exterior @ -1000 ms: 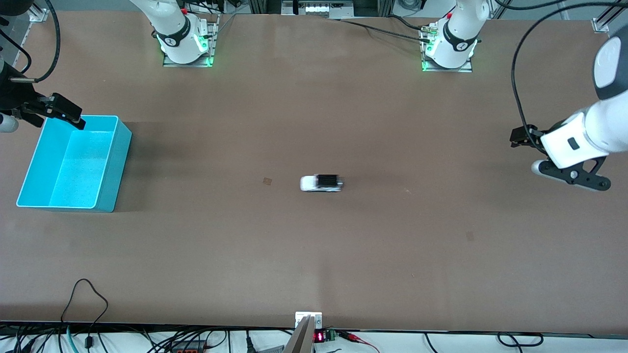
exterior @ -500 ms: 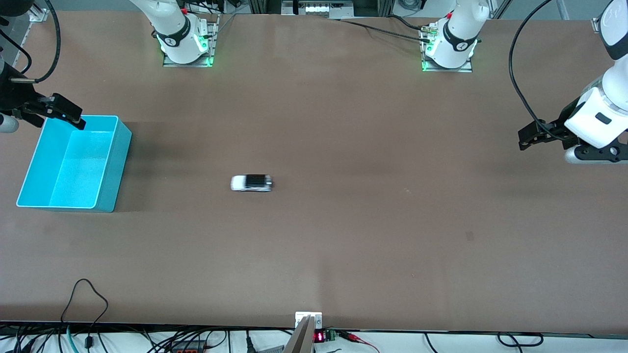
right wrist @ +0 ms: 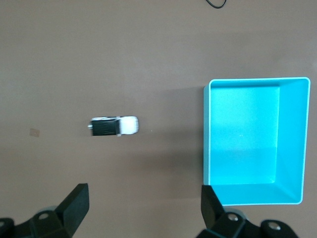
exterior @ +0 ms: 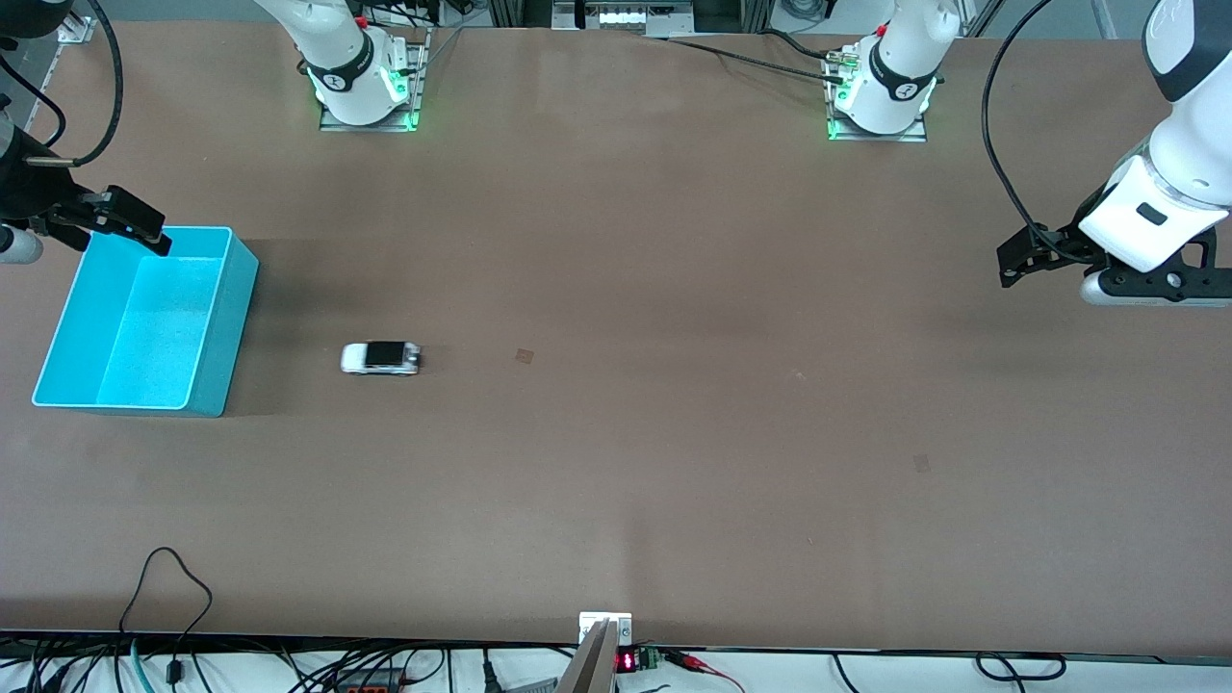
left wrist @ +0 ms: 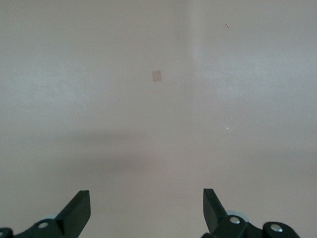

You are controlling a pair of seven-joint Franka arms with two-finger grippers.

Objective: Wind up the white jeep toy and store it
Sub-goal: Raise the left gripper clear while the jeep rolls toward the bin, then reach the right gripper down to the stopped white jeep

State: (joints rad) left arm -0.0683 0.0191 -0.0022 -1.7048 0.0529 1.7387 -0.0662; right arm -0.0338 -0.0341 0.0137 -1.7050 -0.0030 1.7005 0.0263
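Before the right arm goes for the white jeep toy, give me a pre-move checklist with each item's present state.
1. White jeep toy upright on its wheels: ok.
2. Jeep at rest: not yet, still rolling.
3. Jeep apart from the cyan bin, room to grasp: ok.
4. Right hand open, empty, over the bin's rim: ok.
5. Left hand open, empty, over the left arm's end of the table: ok.
6. Bin interior free: ok.

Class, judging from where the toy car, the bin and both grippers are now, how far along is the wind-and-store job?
Winding looks done: the toy car is rolling freely toward the bin. Nothing is held: the right gripper hangs open over the bin, the left gripper open at its end. Storing remains.
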